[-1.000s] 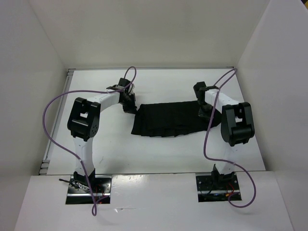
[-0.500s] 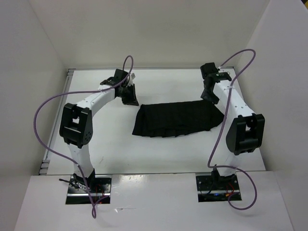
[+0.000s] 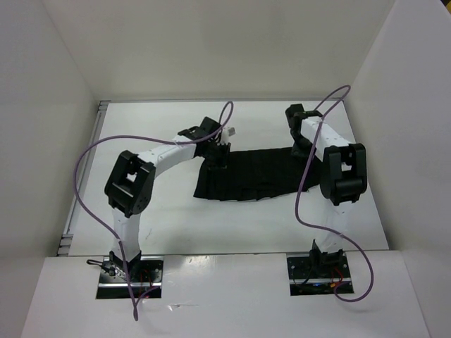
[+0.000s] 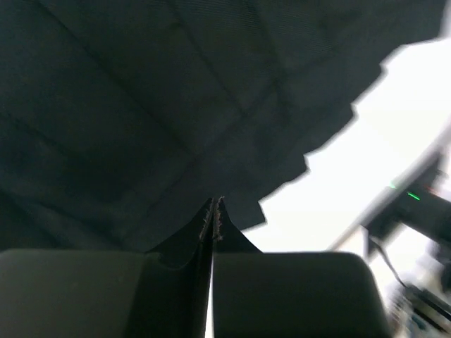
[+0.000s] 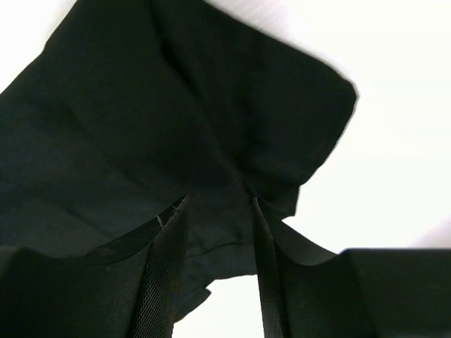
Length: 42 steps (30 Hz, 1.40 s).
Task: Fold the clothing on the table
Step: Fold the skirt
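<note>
Black pleated clothing (image 3: 257,174) lies spread flat on the white bench (image 3: 162,211), mid-bench, long side running left to right between the two arms.

Left tool (image 4: 213,213): clenched, fingers pressed tip to tip. It hovers over the garment's far-left corner. No cloth is seen between the tips. The wrist view shows the stepped, pleated hem edge just beside it.

Right tool (image 5: 218,211): released, fingers (image 5: 165,267) parted with a clear gap. It is poised over the garment's far-right corner, where the fabric is rumpled and the corner is rounded. Nothing is gripped.
</note>
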Available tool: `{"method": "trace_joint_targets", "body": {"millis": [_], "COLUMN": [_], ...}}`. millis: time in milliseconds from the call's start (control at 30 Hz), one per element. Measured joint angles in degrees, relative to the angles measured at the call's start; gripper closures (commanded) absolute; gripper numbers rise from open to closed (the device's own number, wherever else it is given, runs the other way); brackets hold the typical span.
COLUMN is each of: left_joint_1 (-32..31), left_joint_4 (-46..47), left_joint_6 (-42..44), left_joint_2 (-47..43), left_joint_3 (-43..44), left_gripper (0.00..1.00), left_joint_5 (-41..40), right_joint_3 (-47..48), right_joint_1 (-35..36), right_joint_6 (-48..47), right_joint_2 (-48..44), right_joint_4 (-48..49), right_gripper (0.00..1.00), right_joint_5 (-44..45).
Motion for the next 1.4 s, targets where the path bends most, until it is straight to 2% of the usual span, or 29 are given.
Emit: {"method": "trace_joint_targets", "body": {"millis": [100,300,533,700,900,1067,1300,1333,1400], "left_joint_1": [-2.3,-3.0,-3.7,-1.5,5.7,10.4,11.2,11.2,11.2], "left_joint_4": [-1.1,-4.7,-5.7,-5.6,-5.8,-7.0,-7.5,-7.5,-7.4], "left_joint_6": [0.2,0.0,0.2,0.9,2.1,3.2,3.4,3.4,3.4], "left_joint_2": [2.5,6.1,6.1,6.1,5.9,6.0,6.0,6.0,6.0], "left_joint_3": [1.5,1.6,2.4,2.4,2.6,3.2,3.3,3.3,3.2], "left_gripper": [1.00,1.00,1.00,1.00,1.00,1.00,1.00,1.00,1.00], "left_joint_5": [-6.2,-18.6,-27.5,-29.3,-31.9,-33.1,-33.3,-33.3,-33.3], "right_joint_3": [0.0,-0.7,-2.1,-5.3,-7.8,-9.7,-12.6,-13.2,-13.6], "right_joint_1": [-1.8,-4.4,-6.5,-8.7,-9.0,-9.0,-9.9,-10.2,-11.0], "right_joint_6": [0.0,-0.4,-1.3,-3.8,-7.1,-10.3,-13.7,-14.1,-14.3], "right_joint_2": [-0.6,-3.8,-9.6,-10.7,-10.7,-9.6,-3.8,-2.9,-1.8], "right_joint_4": [0.2,0.5,2.2,4.4,7.5,12.3,18.9,19.5,20.1], "right_gripper": [0.53,0.53,0.38,0.33,0.31,0.28,0.24,0.19,0.18], "right_joint_5": [0.1,-0.2,-2.9,-7.8,-14.6,-23.8,-40.3,-42.4,-46.4]}}
